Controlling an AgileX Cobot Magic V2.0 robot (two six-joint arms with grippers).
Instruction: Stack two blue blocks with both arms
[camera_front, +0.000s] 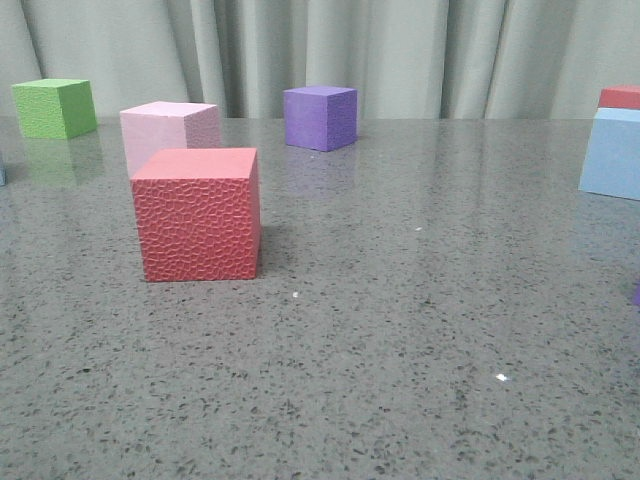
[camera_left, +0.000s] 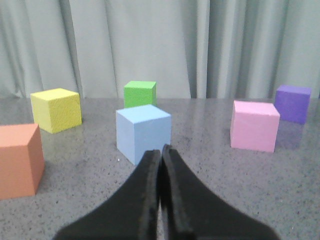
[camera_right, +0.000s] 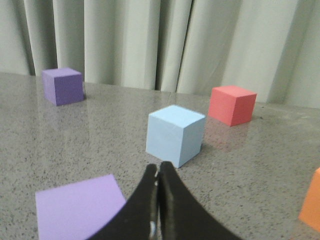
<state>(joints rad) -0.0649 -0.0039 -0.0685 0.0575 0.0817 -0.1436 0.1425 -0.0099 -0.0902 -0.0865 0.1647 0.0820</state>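
Left fingers (camera_left: 161, 155) pressed together, right fingers (camera_right: 158, 172) likewise (nothing held), speckled grey table (camera_front: 420, 330), pale curtain (camera_front: 420, 50) behind.

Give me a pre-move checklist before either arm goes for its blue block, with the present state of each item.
1. Left gripper empty: ok; fingers together, holding nothing.
2. Right gripper empty: ok; fingers together, holding nothing.
3. Jaws opened for a grasp: not ok, both shut.
4. Left arm's blue block in sight and free: ok; it stands alone just ahead of the fingers, upright.
5. Right arm's blue block in sight and free: ok; apart from the red cube behind it.
6. Blocks stacked: not ok, each sits on the table.
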